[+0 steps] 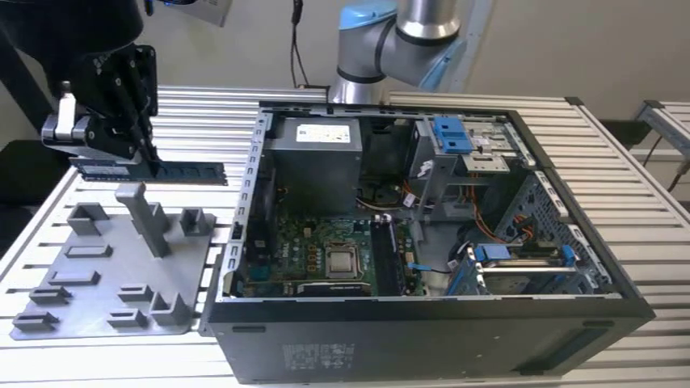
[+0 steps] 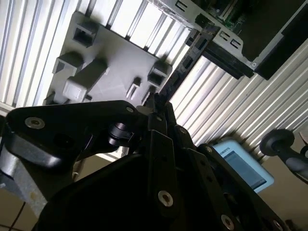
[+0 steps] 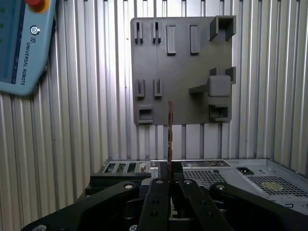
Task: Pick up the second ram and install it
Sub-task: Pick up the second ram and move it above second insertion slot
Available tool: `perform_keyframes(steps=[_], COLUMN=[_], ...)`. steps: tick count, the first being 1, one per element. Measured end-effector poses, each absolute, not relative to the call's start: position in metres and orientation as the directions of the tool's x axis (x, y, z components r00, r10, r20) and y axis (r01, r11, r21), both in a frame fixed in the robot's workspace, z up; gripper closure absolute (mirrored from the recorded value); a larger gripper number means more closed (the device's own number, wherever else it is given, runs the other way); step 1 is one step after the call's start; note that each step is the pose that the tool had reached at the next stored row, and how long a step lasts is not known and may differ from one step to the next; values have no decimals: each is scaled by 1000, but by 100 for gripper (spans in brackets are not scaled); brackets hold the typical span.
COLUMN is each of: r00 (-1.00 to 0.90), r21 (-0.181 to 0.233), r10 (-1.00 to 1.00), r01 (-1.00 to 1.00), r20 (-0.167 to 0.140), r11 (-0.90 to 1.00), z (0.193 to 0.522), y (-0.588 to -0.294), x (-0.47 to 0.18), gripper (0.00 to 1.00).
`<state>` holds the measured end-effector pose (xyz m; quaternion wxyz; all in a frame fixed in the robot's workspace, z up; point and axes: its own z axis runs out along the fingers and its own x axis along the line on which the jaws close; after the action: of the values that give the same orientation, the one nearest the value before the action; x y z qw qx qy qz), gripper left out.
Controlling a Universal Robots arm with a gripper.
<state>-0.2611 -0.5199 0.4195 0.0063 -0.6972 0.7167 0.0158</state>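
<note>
The ram (image 1: 189,172) hangs in the air at about ten o'clock in the exterior view, with its long edge level. It touches nothing except the tool (image 1: 140,162), which pinches it near its middle with the fingers pressed against the two flat faces. In both wrist views the ram (image 3: 170,130) is seen from its thin edge, as a dark narrow strip (image 2: 180,72) that comes out from between the fingers.

I think it is held this way so that the lower edge stays free for a slot and the stick cannot turn in the grip.

Below the ram, at about eight o'clock in the exterior view, lies the grey tray (image 1: 108,267) on the worktop (image 1: 625,162). The ram is clear of it, so the picking part looks done. The tray has one tall post (image 1: 144,214) and several low sockets around it.

From the tray, at three o'clock and just beside it, stands the open case (image 1: 431,323). It lies with the open side up, probably so that the board (image 1: 323,259) can be reached from above. The ram is not yet over the case.

I count one ram, one tray, one case and one pendant (image 3: 19,43). Whether another ram already sits in the board, I cannot tell.
</note>
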Motion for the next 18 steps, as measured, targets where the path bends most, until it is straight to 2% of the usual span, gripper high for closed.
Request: perform_keyframes(steps=[18], r00=[-28], r21=[14], r10=[-999], r01=[-1000], r20=[-31], r11=[27], z=[420], y=[-520], x=[-224], gripper=[86])
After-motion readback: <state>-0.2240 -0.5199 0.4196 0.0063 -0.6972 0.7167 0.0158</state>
